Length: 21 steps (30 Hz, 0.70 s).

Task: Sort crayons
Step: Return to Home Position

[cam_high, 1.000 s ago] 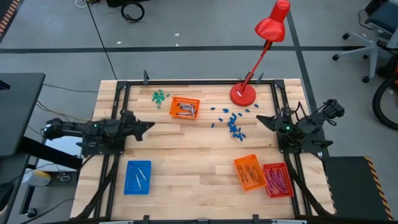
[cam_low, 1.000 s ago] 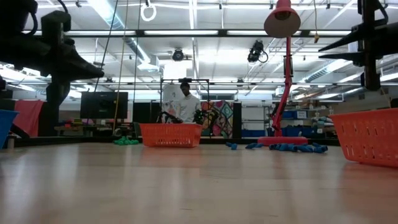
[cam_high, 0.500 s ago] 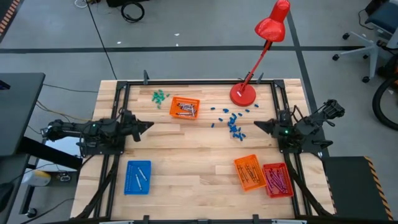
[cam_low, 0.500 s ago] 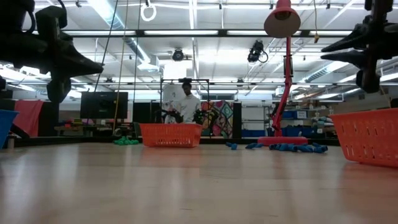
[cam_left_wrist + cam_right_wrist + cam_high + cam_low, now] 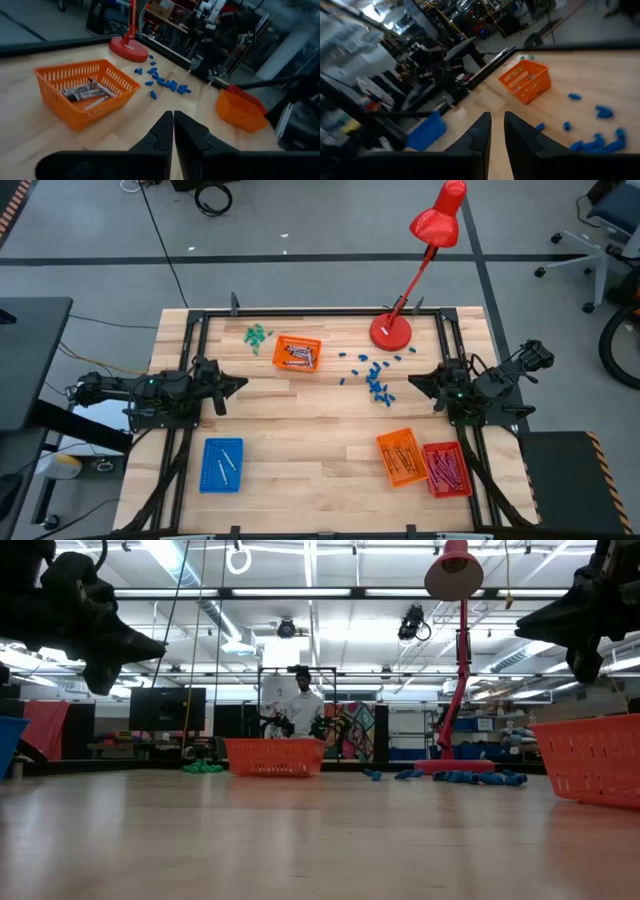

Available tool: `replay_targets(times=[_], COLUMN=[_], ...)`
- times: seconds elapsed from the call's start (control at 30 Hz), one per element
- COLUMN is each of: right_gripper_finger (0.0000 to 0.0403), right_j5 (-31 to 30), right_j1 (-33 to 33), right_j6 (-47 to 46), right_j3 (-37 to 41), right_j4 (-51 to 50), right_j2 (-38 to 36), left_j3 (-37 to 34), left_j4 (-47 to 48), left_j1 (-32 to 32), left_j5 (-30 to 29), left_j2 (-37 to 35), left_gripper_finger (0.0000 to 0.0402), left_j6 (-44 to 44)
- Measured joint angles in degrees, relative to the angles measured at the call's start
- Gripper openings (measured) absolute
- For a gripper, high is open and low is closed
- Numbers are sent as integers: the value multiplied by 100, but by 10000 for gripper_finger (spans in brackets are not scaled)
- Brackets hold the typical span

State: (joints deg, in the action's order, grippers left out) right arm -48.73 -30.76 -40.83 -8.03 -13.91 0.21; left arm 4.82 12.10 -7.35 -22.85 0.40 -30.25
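A wooden table [image 5: 310,420] carries the far orange bin [image 5: 297,352], a blue tray [image 5: 221,464] at the near left, and the near orange bin [image 5: 402,457] just beside a red bin [image 5: 446,468] at the near right. Green pieces [image 5: 258,335], scattered blue pieces [image 5: 375,377] and a red lamp base [image 5: 390,332] lie along the far side.

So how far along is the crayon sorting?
Crayons lie in the upper orange bin, lower orange bin, red bin and blue bin. The left gripper and right gripper hold nothing, at the sides of the table. No loose crayons show, only blue pieces and green pieces.
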Motion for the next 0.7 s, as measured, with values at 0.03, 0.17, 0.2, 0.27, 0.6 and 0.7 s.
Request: replay_targets(times=[0.03,0.17,0.2,0.27,0.6,0.7], right_gripper_finger=[58,58,58,58,58,58], right_j5=[-25,148,230,369,385,385], right_j1=[0,0,0,0,0,0], right_j6=[224,1173,1379,1792,2134,2134], right_j3=[0,0,0,0,0,0], right_j4=[-4,-106,-182,-434,-497,-458], right_j2=[0,0,0,0,0,0], left_j3=[0,0,0,0,-8,-9], left_j4=[0,0,0,-8,-63,-71], left_j1=[0,0,0,0,0,0], left_j5=[0,2,3,4,9,10], left_j2=[0,0,0,0,0,0], left_gripper_finger=[27,27,27,27,27,27], left_j6=[143,538,655,803,843,843])
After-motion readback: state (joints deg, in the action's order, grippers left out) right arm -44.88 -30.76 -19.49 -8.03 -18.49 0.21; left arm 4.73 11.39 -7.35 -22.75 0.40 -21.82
